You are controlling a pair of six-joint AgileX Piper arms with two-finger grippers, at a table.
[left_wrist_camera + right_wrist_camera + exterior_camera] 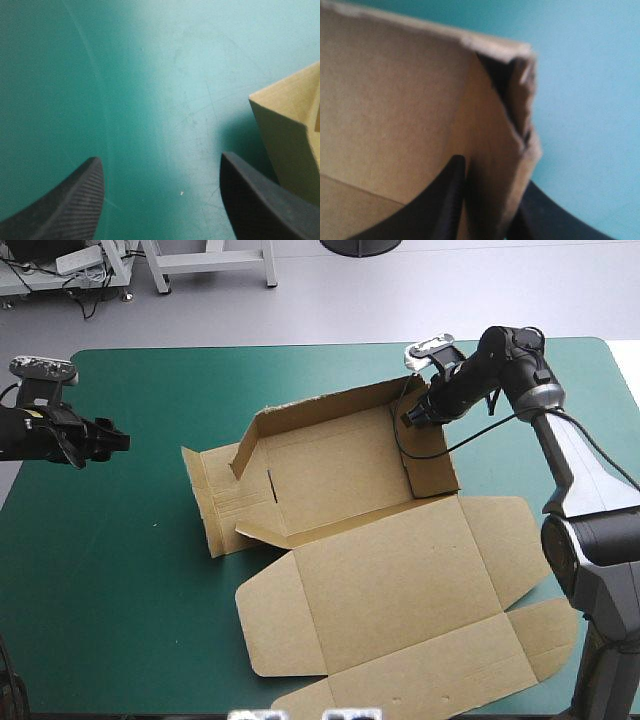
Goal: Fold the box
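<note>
The right arm point(562, 458) is made up of silver-grey tubes joined by rounded black joints, and its lowest segment is formed as a thick dark-grey casing. The left arm point(35, 432) is finished in black over all that is shown. The left gripper point(160, 157) is fitted with two broad black fingers point(70, 210) shaped like curved fins. Fine ribbing of close parallel lines is seen on their surface, up to a rounded tip. The right gripper point(492, 172) is fitted with black fingers point(442, 200) of the same shape, ribbed along the edge.
</note>
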